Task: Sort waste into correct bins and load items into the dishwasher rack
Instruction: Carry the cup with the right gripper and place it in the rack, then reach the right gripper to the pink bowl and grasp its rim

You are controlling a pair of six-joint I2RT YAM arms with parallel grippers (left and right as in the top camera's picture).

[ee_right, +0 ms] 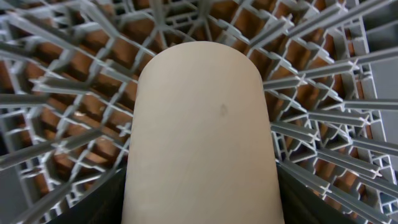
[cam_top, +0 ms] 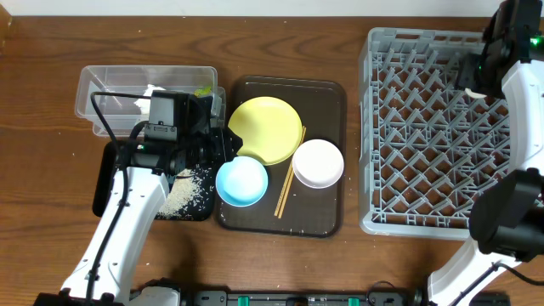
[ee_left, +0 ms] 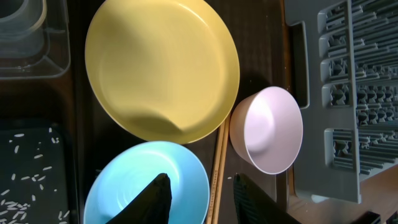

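Nearest, the left gripper (ee_left: 200, 186) hangs with its jaws spread, one finger over the light blue bowl (ee_left: 124, 180) and the other just past the chopsticks (ee_left: 219, 155), well to the left of the rack (cam_top: 367, 153). If the bowl is the target, I'd shift the gripper away from the rack so that both fingers straddle the bowl's rim alone. Closing as it stands would likely pinch the chopsticks too. The white bowl (cam_top: 318, 163) sits between the chopsticks and the rack, and the yellow plate (cam_top: 265, 127) lies a little farther back. Farthest, over the rack's far right corner, the right gripper (ee_right: 199, 205) is clamped on the pale cup (ee_right: 202, 112) above the lattice. It should go straight down into a cell between pegs and be released only once seated, since a cup landing on a peg may tip.
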